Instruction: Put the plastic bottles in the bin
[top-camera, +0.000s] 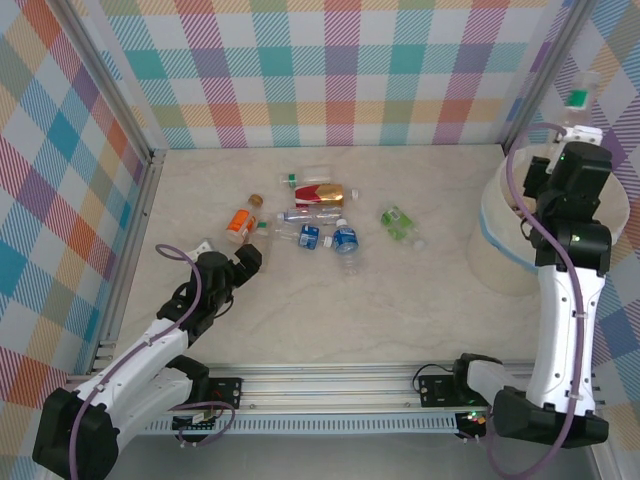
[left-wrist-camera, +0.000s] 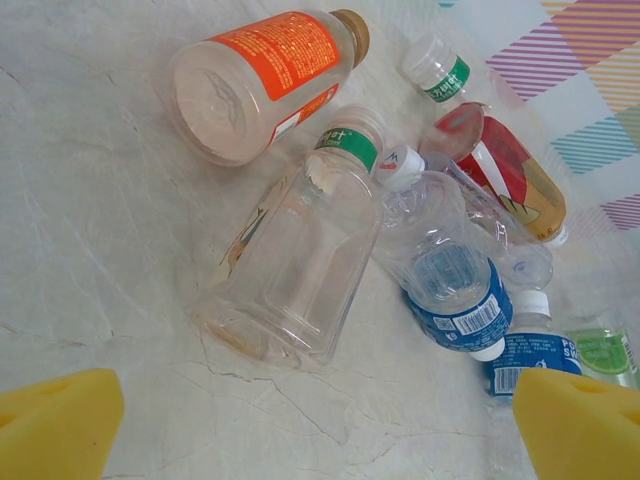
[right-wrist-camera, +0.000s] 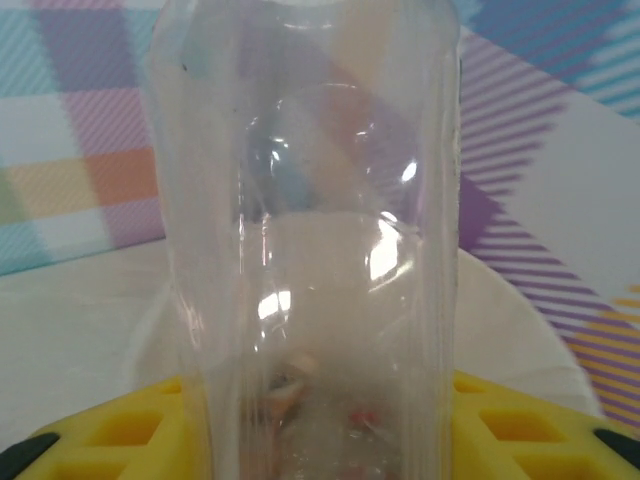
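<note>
The right gripper (top-camera: 572, 135) is clamping the lower end of the held bottle (right-wrist-camera: 310, 240), with its yellow pads (right-wrist-camera: 520, 420) pressing in from both sides. The bottle's long axis is standing upright, and its green-banded end is pointing toward 12 o'clock in the top view. The bin (top-camera: 497, 255) is sitting right beneath that hand, its pale rim curving behind the bottle in the wrist view, so a release is looking like the step in hand.

The left gripper (top-camera: 247, 261) is hanging low with its fingers (left-wrist-camera: 60, 425) spread apart and nothing between them. Just ahead at 12 o'clock, a clear green-banded bottle (left-wrist-camera: 300, 250) is lying base-first toward it, its neck running away to 1 o'clock. An orange-labelled bottle (left-wrist-camera: 265, 65) is lying beyond at 11, and blue-labelled bottles (left-wrist-camera: 455, 295) at 2. The left arm is sitting far nearer these bottles.
</note>
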